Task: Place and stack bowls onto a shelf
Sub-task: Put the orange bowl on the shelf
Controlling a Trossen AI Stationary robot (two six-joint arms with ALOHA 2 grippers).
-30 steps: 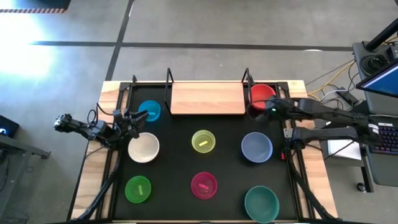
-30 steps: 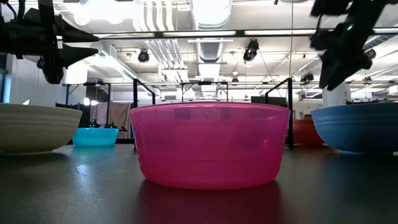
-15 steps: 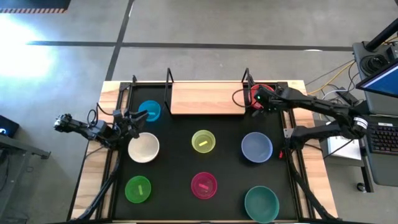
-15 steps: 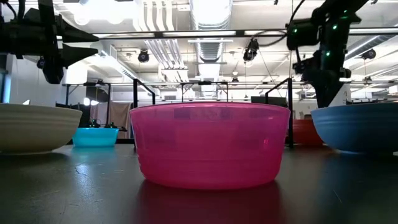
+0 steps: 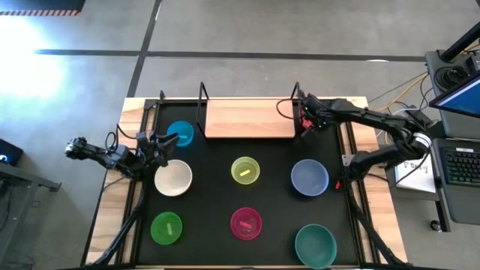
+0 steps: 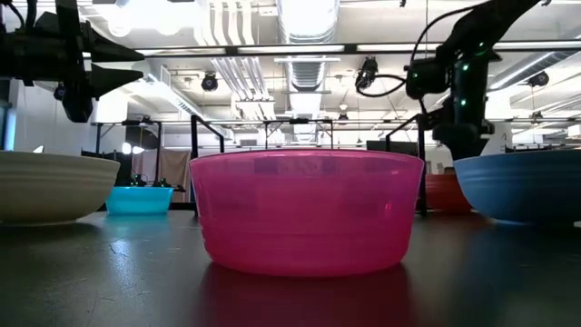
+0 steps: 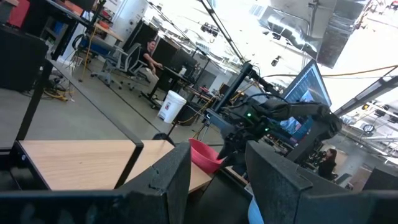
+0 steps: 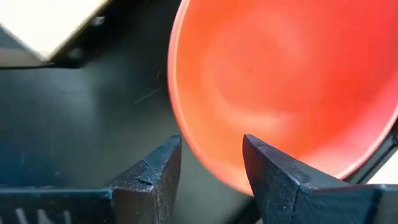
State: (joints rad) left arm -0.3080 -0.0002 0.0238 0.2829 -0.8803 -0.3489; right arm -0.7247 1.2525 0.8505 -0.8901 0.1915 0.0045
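- Red plastic: the red bowl (image 8: 292, 81) sits at the right end of the shelf (image 5: 250, 120), on the black mat (image 5: 277, 195) beside the shelf's right upright; its inner wall is smooth, glossy and round.
- Right gripper (image 5: 306, 120) is directly over the red bowl. Its fingers (image 8: 273, 180) are parted, with the near rim of the bowl lying in the gap between them (whether the pads press on the rim cannot be told).
- Left gripper (image 5: 166, 141) hangs between the blue bowl (image 5: 181, 133) and the white bowl (image 5: 173, 178), its two dark, angular fingers (image 7: 161, 183) spread apart and holding nothing.
- Shelf: light wooden rectangular board, flat, matt, with thin black metal uprights at its ends; no bowl rests on it.
- Remaining bowls stand apart on the mat, each open side up: yellow bowl (image 5: 245, 170) at centre, grey-blue bowl (image 5: 309, 178) to its right, and in the near row the green bowl (image 5: 166, 228), magenta bowl (image 5: 246, 223) and teal bowl (image 5: 316, 244).
- Magenta bowl, seen from table height, is translucent with near-vertical walls and a slightly narrower base (its reflection shows on the mat surface).
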